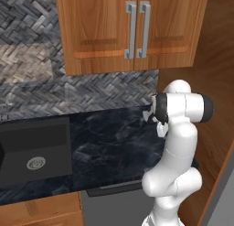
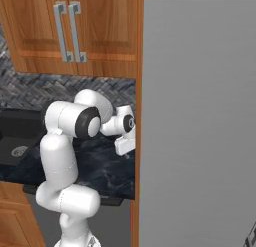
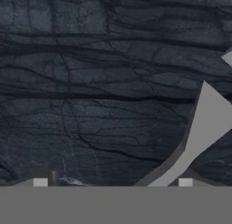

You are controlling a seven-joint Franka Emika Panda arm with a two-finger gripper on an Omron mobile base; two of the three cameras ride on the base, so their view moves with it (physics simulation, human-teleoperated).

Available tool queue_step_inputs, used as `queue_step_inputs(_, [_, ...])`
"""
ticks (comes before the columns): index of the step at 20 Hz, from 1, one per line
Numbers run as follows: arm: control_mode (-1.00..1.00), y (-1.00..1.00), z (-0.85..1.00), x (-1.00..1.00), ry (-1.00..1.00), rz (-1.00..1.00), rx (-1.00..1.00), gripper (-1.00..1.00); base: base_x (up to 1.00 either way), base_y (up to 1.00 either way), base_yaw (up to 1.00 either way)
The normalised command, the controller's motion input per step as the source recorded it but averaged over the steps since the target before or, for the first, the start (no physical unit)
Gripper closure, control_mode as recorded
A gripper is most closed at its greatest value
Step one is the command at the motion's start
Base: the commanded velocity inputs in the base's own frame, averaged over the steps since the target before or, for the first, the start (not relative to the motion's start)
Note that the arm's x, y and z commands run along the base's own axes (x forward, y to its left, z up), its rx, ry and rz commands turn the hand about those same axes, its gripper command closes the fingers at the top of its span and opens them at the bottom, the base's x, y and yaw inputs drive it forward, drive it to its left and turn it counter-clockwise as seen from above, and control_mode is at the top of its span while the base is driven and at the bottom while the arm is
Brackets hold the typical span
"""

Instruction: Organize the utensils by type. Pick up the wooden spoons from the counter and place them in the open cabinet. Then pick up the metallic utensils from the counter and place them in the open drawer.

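Black marble counter [image 1: 109,142], dark sink [image 1: 34,152] beside it, claw [image 3: 113,182] spread wide, holding nothing

White arm [image 1: 178,147] of smooth rounded segments, glossy bulbous joints, black caps and a dark band at the elbow, small white hand [image 2: 125,141], light grey fingertips [image 3: 40,182]

Claw [image 3: 112,182] points straight at the desk [image 3: 90,82]: black marble-look surface, faint bluish-white veins. Fingertips [image 3: 40,182] set wide apart, nothing between them. A flat grey angular shape [image 3: 206,121] lies just beyond the fingertip on the right, slanting up and outward; identity unclear.
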Motion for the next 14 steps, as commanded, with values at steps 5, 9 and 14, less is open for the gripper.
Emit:
queue_step_inputs(5, [-1.0,-0.03,-0.38,-0.24,0.0,0.0,0.0,-1.0,0.0,0.0,0.0])
queue_step_inputs(9, [-1.0,0.06,-0.39,-0.39,0.0,0.0,0.03,-1.0,0.0,0.0,0.0])
queue_step_inputs(14, [-1.0,0.2,-0.21,-0.35,0.02,0.0,0.13,-1.0,0.0,0.0,0.0])
